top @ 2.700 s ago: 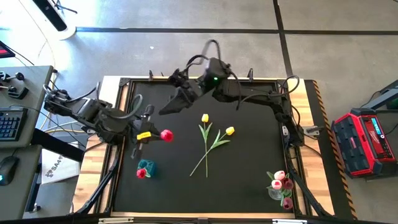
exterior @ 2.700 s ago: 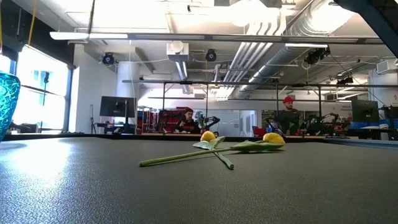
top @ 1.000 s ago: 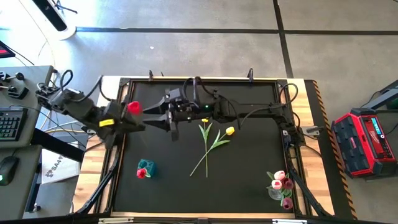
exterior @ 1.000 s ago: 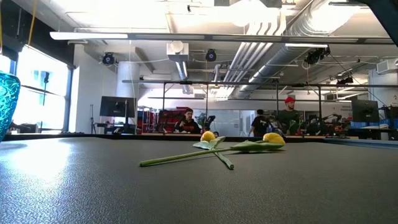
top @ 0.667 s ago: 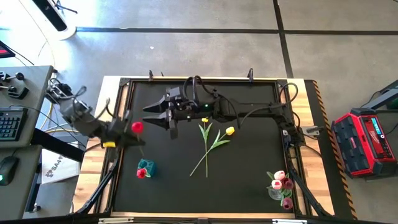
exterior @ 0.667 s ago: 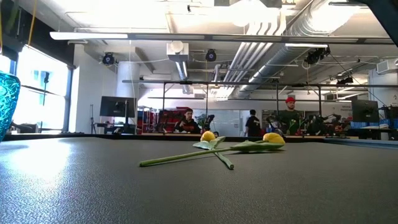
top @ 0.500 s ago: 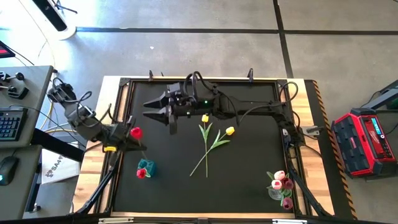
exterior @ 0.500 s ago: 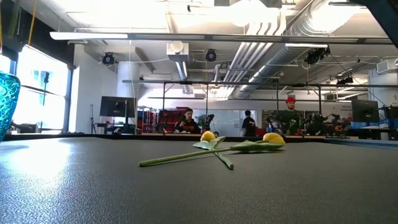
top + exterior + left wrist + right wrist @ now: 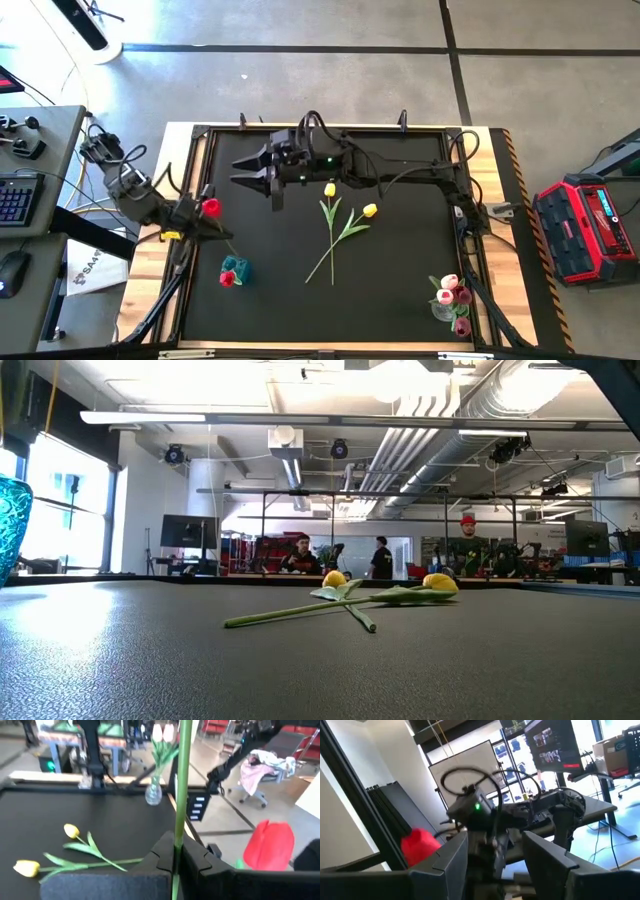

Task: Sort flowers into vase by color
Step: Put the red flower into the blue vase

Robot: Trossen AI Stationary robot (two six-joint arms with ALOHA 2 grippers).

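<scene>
Stem of a red artificial tulip (image 9: pixel 211 207) clamped between the closed fingers of the left gripper (image 9: pixel 186 222) at the left edge of the black table (image 9: pixel 400 300), bud toward the far side, thin green stem (image 9: pixel 181 780) trailing from it toward the near right; in the left wrist view, stem running straight up between the pinched fingers (image 9: pixel 165 855), red bud also visible there (image 9: pixel 270 845). Just near of that, small teal textured glass vase (image 9: pixel 236 270) on the mat, one red flower head (image 9: pixel 228 280) in it. Farther off, toward the far middle, right gripper (image 9: pixel 249 171) above the mat, pointing left toward the left arm, jaws spread apart, nothing between them; red bud (image 9: pixel 419 845) seen past its parted fingers (image 9: pixel 447 855) in the right wrist view. Centre of table: two yellow artificial tulips lying flat, stems crossed. One yellow bud (image 9: pixel 329 189) pointing to the far side, long axis running near to far; other yellow bud (image 9: pixel 369 210) aimed far-right, stem slanting toward the near left. In the low view, both heads (image 9: pixel 335 578) (image 9: pixel 438 582) resting on the mat, leaves overlapping. Near right corner: clear glass vase (image 9: pixel 441 311) with a bunch of pink tulips (image 9: pixel 455 292), heads leaning mostly toward the far right. People (image 9: pixel 468 550) in the room beyond the table.
</scene>
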